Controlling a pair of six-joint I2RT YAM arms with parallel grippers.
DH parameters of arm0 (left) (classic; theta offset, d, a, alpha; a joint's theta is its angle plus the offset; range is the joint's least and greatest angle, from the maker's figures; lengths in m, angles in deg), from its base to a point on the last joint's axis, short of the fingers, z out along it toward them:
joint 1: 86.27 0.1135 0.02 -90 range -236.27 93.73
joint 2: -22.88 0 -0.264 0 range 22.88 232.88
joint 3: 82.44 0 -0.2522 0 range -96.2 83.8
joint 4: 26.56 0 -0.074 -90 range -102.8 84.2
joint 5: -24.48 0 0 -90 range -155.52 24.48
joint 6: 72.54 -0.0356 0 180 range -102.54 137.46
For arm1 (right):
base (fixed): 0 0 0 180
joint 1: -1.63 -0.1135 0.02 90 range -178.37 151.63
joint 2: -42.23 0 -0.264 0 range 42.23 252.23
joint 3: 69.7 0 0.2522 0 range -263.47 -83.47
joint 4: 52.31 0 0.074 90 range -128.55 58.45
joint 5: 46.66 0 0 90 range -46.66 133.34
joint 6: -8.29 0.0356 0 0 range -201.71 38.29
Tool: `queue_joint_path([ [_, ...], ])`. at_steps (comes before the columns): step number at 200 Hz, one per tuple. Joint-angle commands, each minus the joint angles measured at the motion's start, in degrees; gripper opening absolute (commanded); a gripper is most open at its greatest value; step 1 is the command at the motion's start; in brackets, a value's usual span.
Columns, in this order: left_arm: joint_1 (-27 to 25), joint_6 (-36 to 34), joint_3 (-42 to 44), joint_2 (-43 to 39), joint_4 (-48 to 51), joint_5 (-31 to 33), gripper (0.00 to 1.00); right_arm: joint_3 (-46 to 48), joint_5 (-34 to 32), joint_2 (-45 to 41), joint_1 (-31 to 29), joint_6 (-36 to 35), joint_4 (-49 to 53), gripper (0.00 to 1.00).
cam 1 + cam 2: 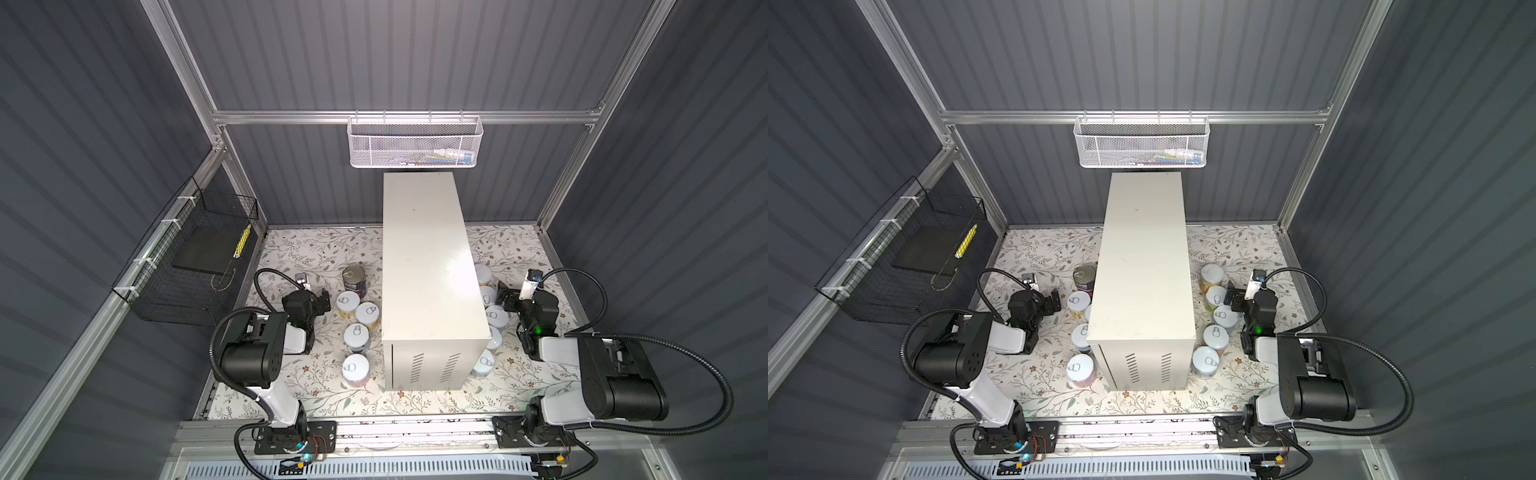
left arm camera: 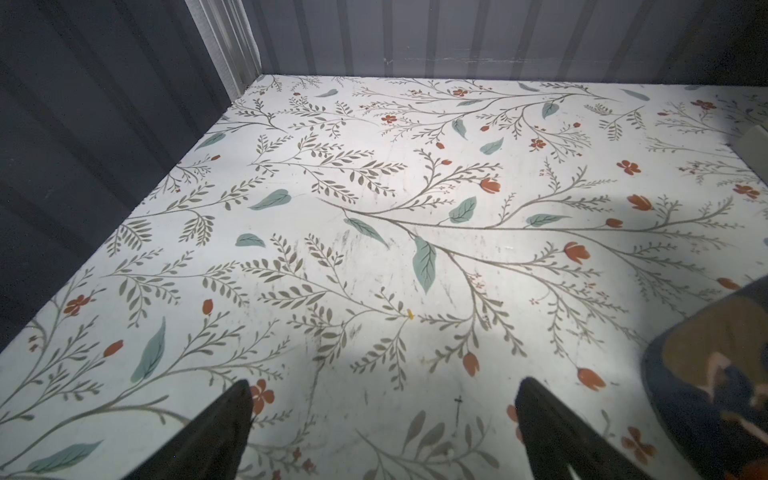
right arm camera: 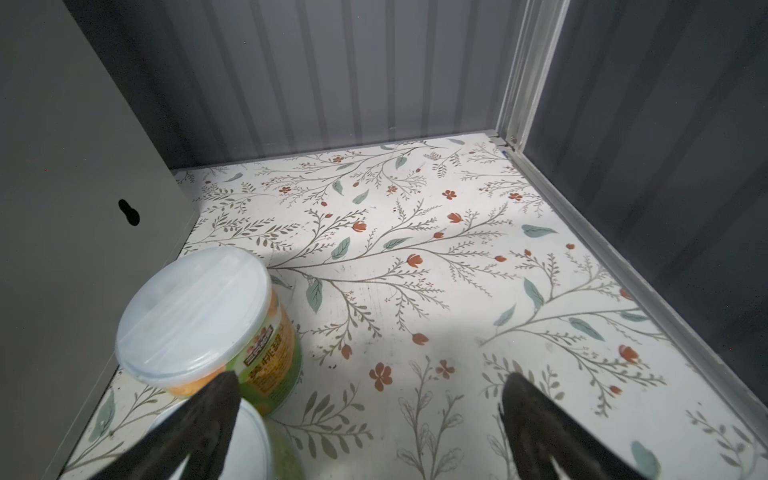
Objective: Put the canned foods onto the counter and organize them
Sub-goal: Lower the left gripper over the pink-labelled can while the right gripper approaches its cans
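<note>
The counter, a tall cream cabinet, stands mid-table and its flat top is bare. On its left, in both top views, are a taller dark-blue can and several small canned foods. Several more line its right side. My left gripper is open over bare mat, left of the dark-blue can. My right gripper is open, beside an orange-and-green tin, with one finger over another tin's lid.
A white mesh basket hangs on the back rail above the counter. A black wire basket hangs on the left wall. The floral mat is boxed in by dark ribbed walls and aluminium posts.
</note>
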Motion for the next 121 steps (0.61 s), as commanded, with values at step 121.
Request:
queue_joint_path([
  [121,-4.9,5.8,-18.2,-7.6,38.3,18.0,1.00,-25.4,-16.4,-30.8,-3.9,21.9,65.8,0.99],
])
